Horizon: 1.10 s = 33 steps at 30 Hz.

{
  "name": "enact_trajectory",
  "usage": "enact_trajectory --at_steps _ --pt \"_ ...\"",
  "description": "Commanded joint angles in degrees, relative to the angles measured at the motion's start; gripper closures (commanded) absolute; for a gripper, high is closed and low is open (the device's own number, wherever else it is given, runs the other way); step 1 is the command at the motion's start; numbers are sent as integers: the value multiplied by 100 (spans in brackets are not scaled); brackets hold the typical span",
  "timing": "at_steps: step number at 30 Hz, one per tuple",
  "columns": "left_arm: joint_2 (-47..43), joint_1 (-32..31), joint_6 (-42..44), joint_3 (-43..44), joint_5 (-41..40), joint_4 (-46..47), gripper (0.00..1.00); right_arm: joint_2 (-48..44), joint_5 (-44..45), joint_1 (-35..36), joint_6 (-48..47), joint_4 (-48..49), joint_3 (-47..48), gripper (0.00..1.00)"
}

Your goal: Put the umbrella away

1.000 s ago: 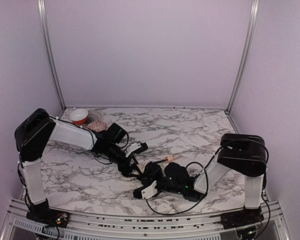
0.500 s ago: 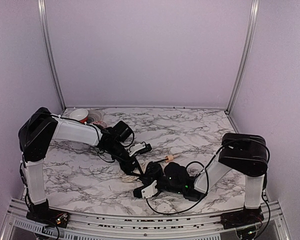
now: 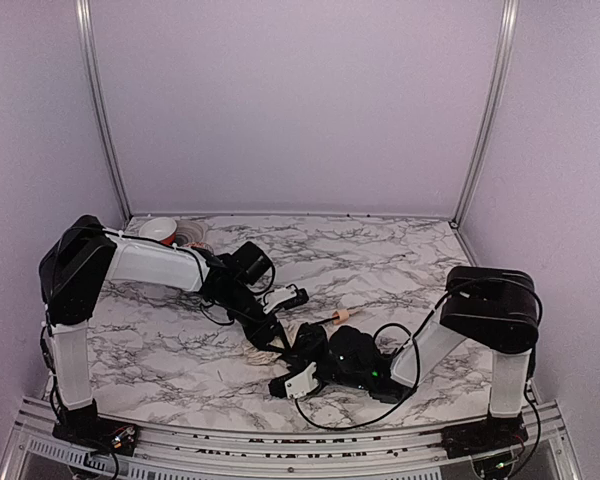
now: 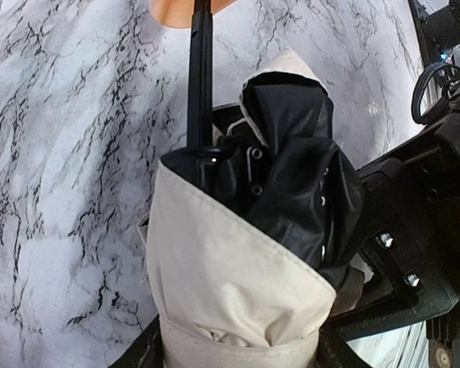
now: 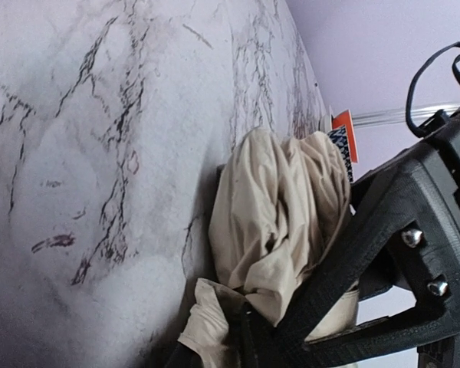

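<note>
While the umbrella [image 4: 230,268] lies on the marble table [image 3: 410,260], a little toward 6 o'clock from its middle in the top view, its wooden knob [image 3: 342,316] points toward 2 o'clock. The left gripper [image 4: 238,356] clasps the bunched cream canopy, both fingers against the fabric. The black underside spills out at 7 o'clock of the thin shaft [image 4: 199,77]. The right gripper [image 3: 292,352] meets the same bundle from 4 o'clock, with cream cloth at its fingers, but whether it pinches the cloth or stands loose I cannot tell. A red-and-white bowl [image 3: 160,232] sits at the table's 10 o'clock corner
</note>
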Motion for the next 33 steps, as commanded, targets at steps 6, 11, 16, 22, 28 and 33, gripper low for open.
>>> enact_trajectory --at_steps 6,11,16,22,28,33 --pt "-29 -33 -614 -760 -2446 818 100 -452 904 235 338 345 -686 58" --pt "-182 100 -663 -720 -2764 1088 100 -952 1463 357 476 445 -1146 54" --pt "-859 186 -758 -757 -2846 1455 100 -1797 1675 207 1633 393 -1446 52" --pt "-2090 187 -708 -757 -2441 1845 100 -2962 920 -548 3941 -419 -1130 40" --pt "-3443 187 -1001 -1245 -1865 3000 100 -4012 -1173 -1319 5641 -1058 -619 29" --pt "-3968 174 -1373 -1306 -1048 3351 100 -3829 -2936 -1318 6156 -1964 530 28"
